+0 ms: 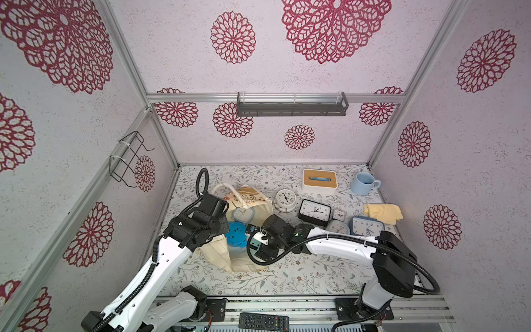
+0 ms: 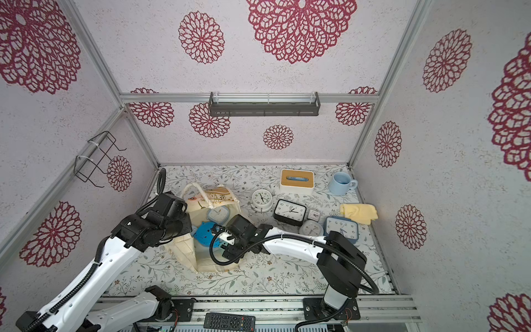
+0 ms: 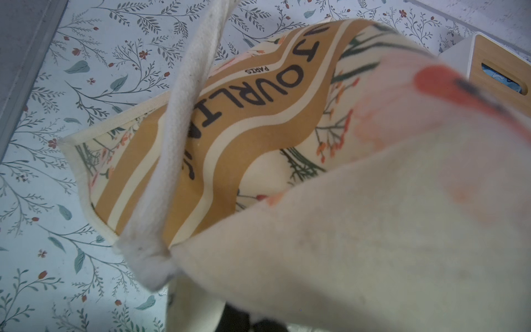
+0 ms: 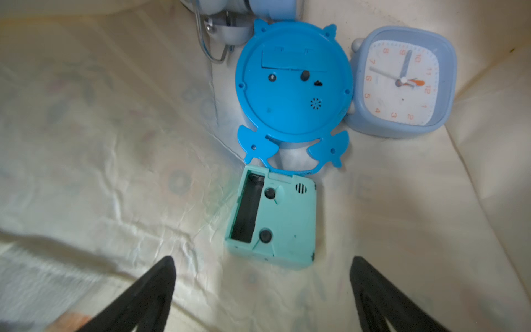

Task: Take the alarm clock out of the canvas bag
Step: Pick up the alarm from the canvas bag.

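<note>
The cream-white canvas bag (image 1: 260,207), with a tan printed panel, lies open on the floral-patterned counter (image 1: 301,276). A bright blue round plastic clock (image 1: 234,234) and a pale blue square clock (image 1: 242,214) rest inside. The left arm (image 1: 169,258) meets the bag's rim. The right arm (image 1: 339,241) reaches into its mouth.

The left arm (image 1: 161,258) reaches forward and its wrist bends down. The left claw (image 3: 247,322) is mostly hidden. It is shut tight, pinching the cloth of the canvas bag (image 3: 373,230). The right arm (image 1: 339,241) stretches sideways, toward the left claw. The right claw (image 4: 263,258) points down. Its two black fingers (image 4: 155,287) are spread wide apart and hold nothing.
</note>
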